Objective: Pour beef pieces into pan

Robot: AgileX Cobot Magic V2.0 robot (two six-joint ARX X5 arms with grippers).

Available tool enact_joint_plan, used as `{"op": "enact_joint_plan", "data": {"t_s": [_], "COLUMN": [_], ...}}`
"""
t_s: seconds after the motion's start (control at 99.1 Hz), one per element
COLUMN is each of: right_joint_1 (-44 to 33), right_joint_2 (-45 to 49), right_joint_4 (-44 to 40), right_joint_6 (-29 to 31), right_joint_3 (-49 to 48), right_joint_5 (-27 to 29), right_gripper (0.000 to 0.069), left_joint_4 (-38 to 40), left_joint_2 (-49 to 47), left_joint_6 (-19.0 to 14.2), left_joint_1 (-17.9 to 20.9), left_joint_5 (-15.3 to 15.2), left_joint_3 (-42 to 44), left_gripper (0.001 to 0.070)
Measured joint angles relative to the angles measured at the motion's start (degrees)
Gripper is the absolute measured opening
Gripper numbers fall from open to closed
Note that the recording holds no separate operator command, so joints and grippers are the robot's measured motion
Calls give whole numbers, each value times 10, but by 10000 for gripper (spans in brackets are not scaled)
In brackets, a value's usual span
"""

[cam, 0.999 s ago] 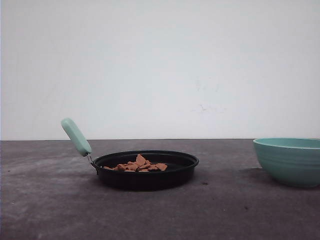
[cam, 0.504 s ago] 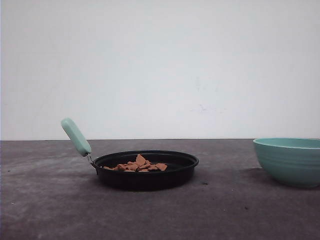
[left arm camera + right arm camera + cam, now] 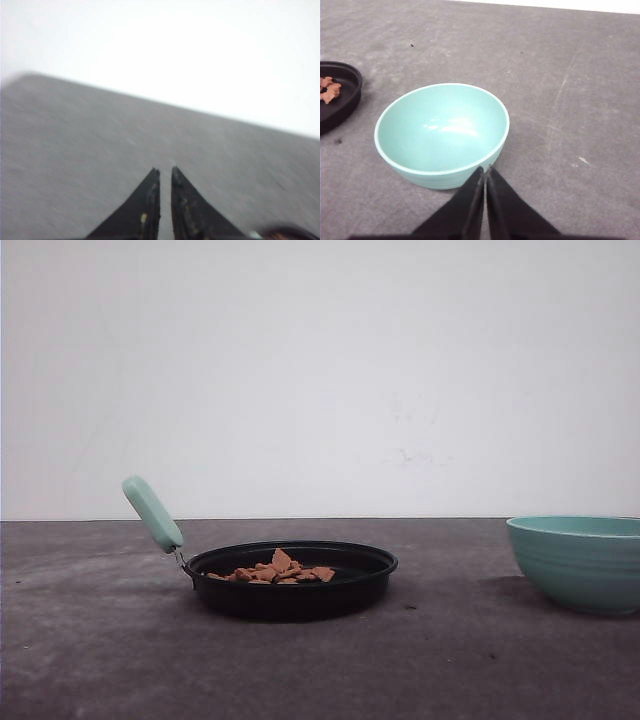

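Note:
The black pan (image 3: pixel 291 581) stands left of centre on the dark table, its mint-green handle (image 3: pixel 152 513) rising to the left. A small heap of reddish-brown beef pieces (image 3: pixel 279 569) lies inside it. In the right wrist view the pan's rim (image 3: pixel 342 97) and a few beef pieces (image 3: pixel 328 89) show beside the empty teal bowl (image 3: pixel 442 132). My right gripper (image 3: pixel 485 169) is shut, empty, its tips at the bowl's outer wall. My left gripper (image 3: pixel 164 171) hovers over bare table, jaws nearly together, nothing between them.
The teal ribbed bowl (image 3: pixel 580 562) sits at the table's right edge in the front view. A white wall (image 3: pixel 320 370) backs the table. Bare grey tabletop (image 3: pixel 450 660) lies between pan and bowl and in front of both.

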Motion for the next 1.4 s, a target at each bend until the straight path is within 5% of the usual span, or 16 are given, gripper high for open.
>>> {"op": "enact_joint_plan", "data": {"t_s": [0.121, 0.293, 0.404, 0.827, 0.959, 1.402], "right_joint_1": [0, 0, 0, 0, 0, 0], "right_joint_2": [0, 0, 0, 0, 0, 0], "right_joint_4": [0, 0, 0, 0, 0, 0], "right_joint_6": [0, 0, 0, 0, 0, 0], "right_joint_3": [0, 0, 0, 0, 0, 0], "right_joint_5": [0, 0, 0, 0, 0, 0], "right_gripper": [8, 8, 8, 8, 8, 8], "left_joint_4": [68, 103, 93, 50, 59, 59], "left_joint_2": [-34, -81, -95, -95, -95, -95], "left_joint_6": [0, -21, -24, 88, 92, 88], "left_joint_1": [37, 67, 77, 92, 92, 92], "left_joint_5": [12, 101, 127, 111, 69, 69], "left_joint_3": [-110, -260, -306, -308, -310, -310], "left_gripper": [14, 14, 14, 14, 14, 14]}}
